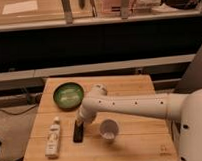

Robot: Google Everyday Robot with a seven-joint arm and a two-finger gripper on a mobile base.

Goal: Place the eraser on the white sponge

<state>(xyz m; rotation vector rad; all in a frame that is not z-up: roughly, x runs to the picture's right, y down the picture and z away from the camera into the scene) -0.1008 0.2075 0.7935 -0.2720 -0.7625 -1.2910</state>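
The flat black rectangular eraser (78,132) is being shown lying on the wooden table (136,144), between a white bottle (53,138) and a white cup (109,129). The gripper (79,122) is being held directly above the eraser's upper end.

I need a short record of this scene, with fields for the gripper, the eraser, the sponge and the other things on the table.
gripper: gripper, low over the table, at the eraser's upper end
eraser: black eraser, flat on the wooden table, left of the cup
white sponge: not visible in this view
cup: white cup, upright, right of the eraser
bowl: green bowl, rear left
bottle: white bottle, lying front left
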